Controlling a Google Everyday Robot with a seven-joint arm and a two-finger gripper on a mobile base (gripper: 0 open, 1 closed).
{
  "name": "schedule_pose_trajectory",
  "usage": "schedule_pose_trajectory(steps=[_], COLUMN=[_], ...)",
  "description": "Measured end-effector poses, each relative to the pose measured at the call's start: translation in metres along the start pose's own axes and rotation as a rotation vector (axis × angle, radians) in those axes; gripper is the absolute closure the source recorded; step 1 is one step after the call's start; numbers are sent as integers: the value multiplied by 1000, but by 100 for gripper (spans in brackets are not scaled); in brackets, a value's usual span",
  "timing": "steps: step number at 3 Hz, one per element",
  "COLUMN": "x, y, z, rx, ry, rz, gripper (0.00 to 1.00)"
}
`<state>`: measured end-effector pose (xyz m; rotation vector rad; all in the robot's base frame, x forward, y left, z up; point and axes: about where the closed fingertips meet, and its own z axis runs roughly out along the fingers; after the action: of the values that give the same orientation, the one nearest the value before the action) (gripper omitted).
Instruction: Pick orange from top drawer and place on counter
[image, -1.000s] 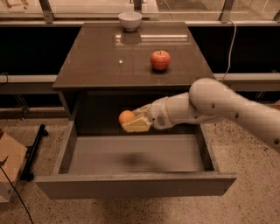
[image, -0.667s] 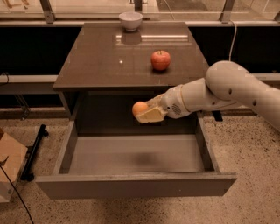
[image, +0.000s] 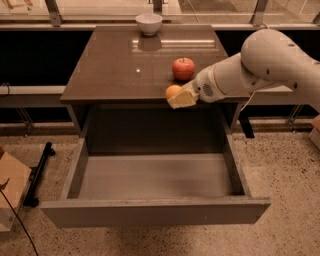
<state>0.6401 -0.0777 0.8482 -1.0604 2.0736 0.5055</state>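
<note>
My gripper (image: 176, 97) is shut on the orange (image: 172, 91), a small round pale-orange fruit. It holds the orange at the front edge of the counter (image: 115, 70), just above the surface, in front of the red apple (image: 183, 68). The top drawer (image: 155, 176) stands pulled wide open below, its grey inside bare. My white arm (image: 260, 62) reaches in from the right.
A white bowl (image: 149, 22) stands at the back of the counter. A cardboard box (image: 10, 192) and a black bar (image: 39, 172) lie on the floor to the left. A glass railing runs behind the cabinet.
My gripper has lifted the orange up out of the drawer and to the right, from drawer level to the counter's front edge.
</note>
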Motion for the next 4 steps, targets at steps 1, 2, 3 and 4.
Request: schedule_pose_trajectory(steps=[1, 2, 3, 4], x=[-20, -48, -66, -73], y=[-17, -31, -39, -37], z=[4, 10, 20, 41], rx=[69, 127, 147, 127], ry=[-39, -108, -162, -183], rz=[43, 79, 107, 136], gripper=[100, 100, 100, 100])
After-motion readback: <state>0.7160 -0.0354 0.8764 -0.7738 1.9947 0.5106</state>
